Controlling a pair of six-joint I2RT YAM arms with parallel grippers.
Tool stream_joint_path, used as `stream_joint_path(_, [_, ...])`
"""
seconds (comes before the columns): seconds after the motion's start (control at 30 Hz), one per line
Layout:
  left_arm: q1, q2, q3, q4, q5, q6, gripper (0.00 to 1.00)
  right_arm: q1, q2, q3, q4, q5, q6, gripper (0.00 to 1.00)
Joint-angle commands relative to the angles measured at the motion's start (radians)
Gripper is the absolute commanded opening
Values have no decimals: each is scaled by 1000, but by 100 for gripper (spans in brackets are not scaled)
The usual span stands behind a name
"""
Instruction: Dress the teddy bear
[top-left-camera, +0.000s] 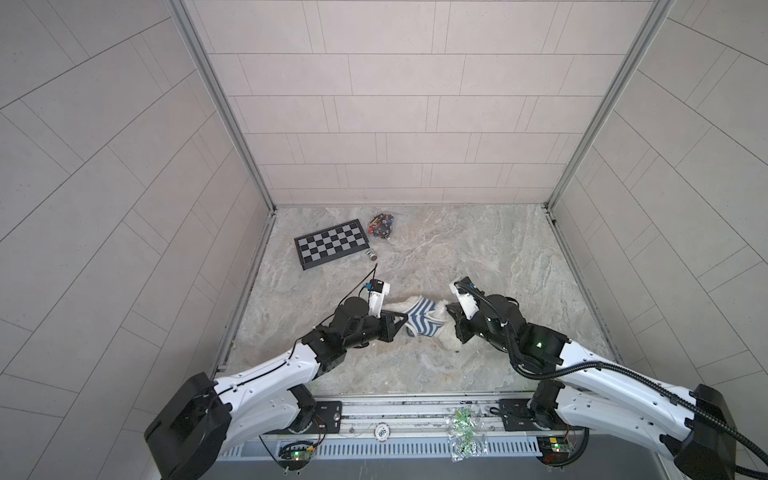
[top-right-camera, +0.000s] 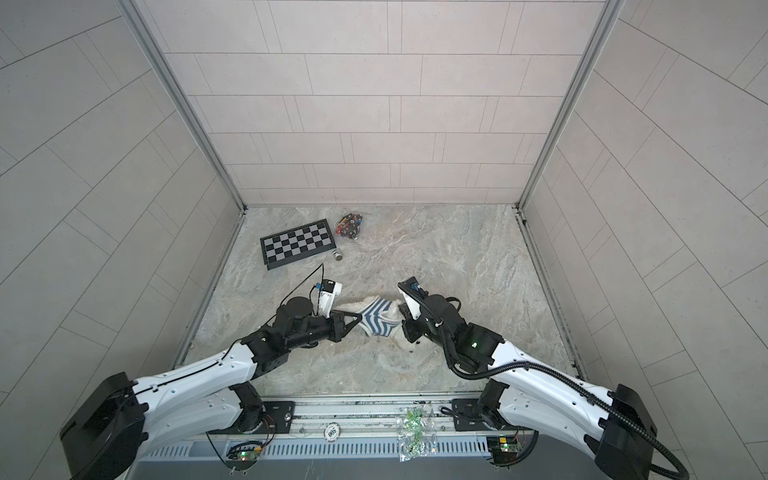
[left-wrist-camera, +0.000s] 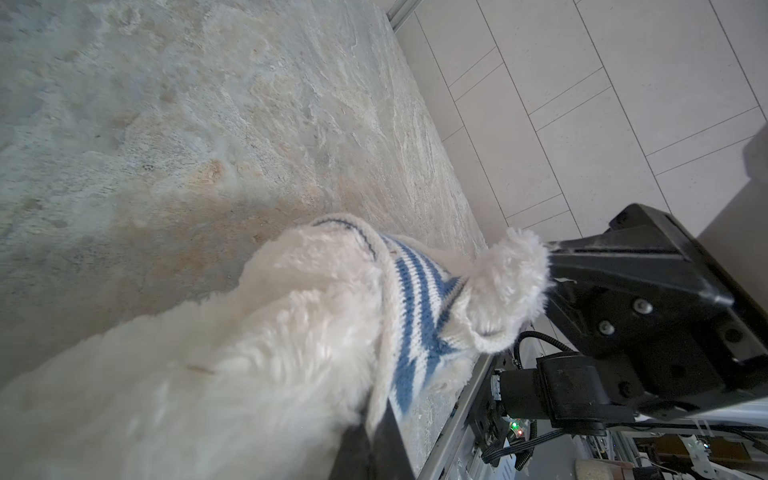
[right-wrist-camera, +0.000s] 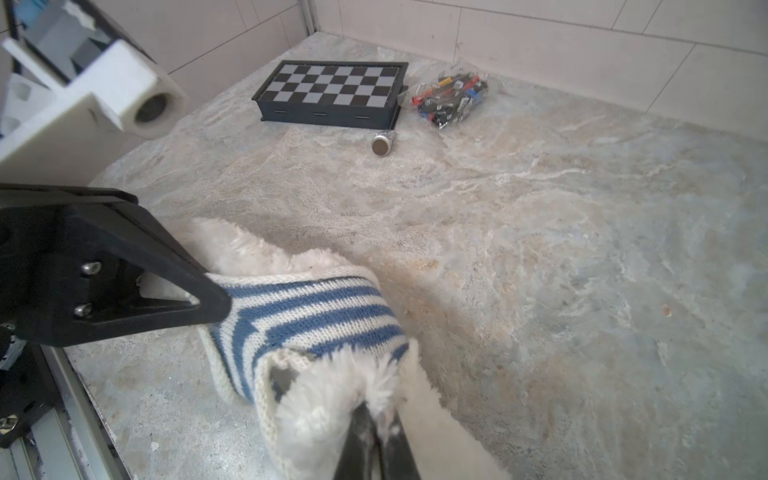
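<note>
Black plastic fingers pressed together, the left gripper (right-wrist-camera: 216, 305) is clamped on the hem of the small blue-and-white striped knitted shirt (right-wrist-camera: 311, 316), at the end of the garment nearer the black-and-grey folding chessboard case (right-wrist-camera: 332, 87). The right gripper (right-wrist-camera: 376, 436) is closed tight on a tuft of white fur: a stubby paw that pokes out of a sleeve opening at the end of the shirt farther from the chessboard case. Both grips are on the white fluffy plush teddy bear (left-wrist-camera: 208, 353), which lies on the marbled stone-look tabletop (top-left-camera: 478, 257), well apart from the chessboard case and on its robot-base side, stretched between the two grippers in both top views. The shirt wraps the bear's middle, with bare fur showing past the hem; the head and the other limbs cannot be made out. A small metal cylinder (right-wrist-camera: 382, 143) lies just beside the chessboard case, and a clear bag of coloured pieces (right-wrist-camera: 449, 97) rests near its far corner, neither in the way. The step in hand looks like threading this arm through its sleeve. Next, the right gripper probably needs to draw the paw away from the chessboard case while the left holds the hem as a counter-pull, gently enough that the knit slides over the fur instead of bunching.
</note>
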Motion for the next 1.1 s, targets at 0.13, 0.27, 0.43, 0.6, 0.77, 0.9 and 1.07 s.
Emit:
stream_joint_path(0.13, [10, -31, -15, -140, -69, 55, 0, -46, -36, -31, 58, 63, 101, 2])
stream_joint_path(0.27, [-7, -28, 9, -169, -67, 86, 0, -55, -24, -20, 68, 47, 93, 3])
stream_joint_path(0.43, [-83, 29, 65, -130, -34, 105, 0, -55, 52, 0, 141, -37, 103, 3])
stream_joint_path(0.6, [-122, 102, 121, -104, -18, 112, 0, -55, 70, 11, 178, -97, 101, 3])
stream_joint_path(0.77, [-71, 98, 94, -148, -50, 108, 0, -58, 2, -12, 157, -72, 111, 3])
stream_joint_path(0.9, [-21, 48, 49, -189, -65, 108, 0, -75, -34, -25, 128, -53, 118, 3])
stream_joint_path(1.07, [-88, -18, 76, -291, -86, 147, 0, -86, -32, -10, 94, -47, 133, 2])
